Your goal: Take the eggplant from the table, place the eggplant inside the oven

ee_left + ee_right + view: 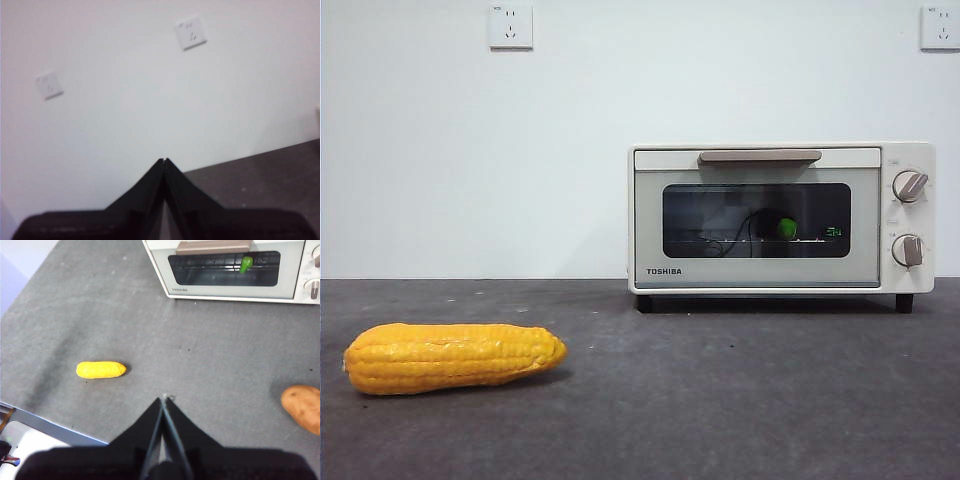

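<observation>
Desk (210, 365): dark grey, speckled, matte; white wall behind.

Right claw (164, 399): one, clenched, empty, raised above the desk's near edge. Left claw (164, 161): one, clenched, empty, facing the wall.

Corn cob (100, 370): one, ahead of the right claw.

Potato (303, 407): one, off to its other side.

Oven (760, 225): one, farthest from the right claw, door shut.

Eggplant (245, 264): one, inside the oven; only its green cap is visible through the glass.

Wall sockets (510, 26): two.
</observation>
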Robot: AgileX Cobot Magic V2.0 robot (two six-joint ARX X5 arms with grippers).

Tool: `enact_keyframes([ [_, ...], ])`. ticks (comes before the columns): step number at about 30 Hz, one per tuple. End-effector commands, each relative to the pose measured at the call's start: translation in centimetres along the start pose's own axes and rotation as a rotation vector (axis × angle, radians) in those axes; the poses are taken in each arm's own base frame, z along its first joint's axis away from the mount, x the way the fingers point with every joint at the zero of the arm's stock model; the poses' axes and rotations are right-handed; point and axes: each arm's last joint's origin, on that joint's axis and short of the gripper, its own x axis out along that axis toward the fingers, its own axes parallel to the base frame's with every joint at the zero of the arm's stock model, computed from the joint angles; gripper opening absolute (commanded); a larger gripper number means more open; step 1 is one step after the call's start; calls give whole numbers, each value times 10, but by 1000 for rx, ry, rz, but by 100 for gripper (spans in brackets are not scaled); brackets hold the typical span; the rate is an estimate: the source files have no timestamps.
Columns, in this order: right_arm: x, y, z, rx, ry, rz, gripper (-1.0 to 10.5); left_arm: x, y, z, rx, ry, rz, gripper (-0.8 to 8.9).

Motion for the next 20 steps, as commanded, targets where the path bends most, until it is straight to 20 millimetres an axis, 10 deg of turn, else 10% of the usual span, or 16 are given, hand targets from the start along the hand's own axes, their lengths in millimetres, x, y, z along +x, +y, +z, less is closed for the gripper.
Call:
enact_keyframes([
  [1, 7, -2, 3, 20, 49, -3, 1, 14, -13, -35, -74, 32, 18, -4],
  [11, 48, -15, 25, 70, 186, -13, 1, 40, -47, -138, -247, 195, -7, -4],
  [20, 127, -43, 49, 161, 435, -32, 1, 45, -68, -205, -318, 347, -14, -4],
])
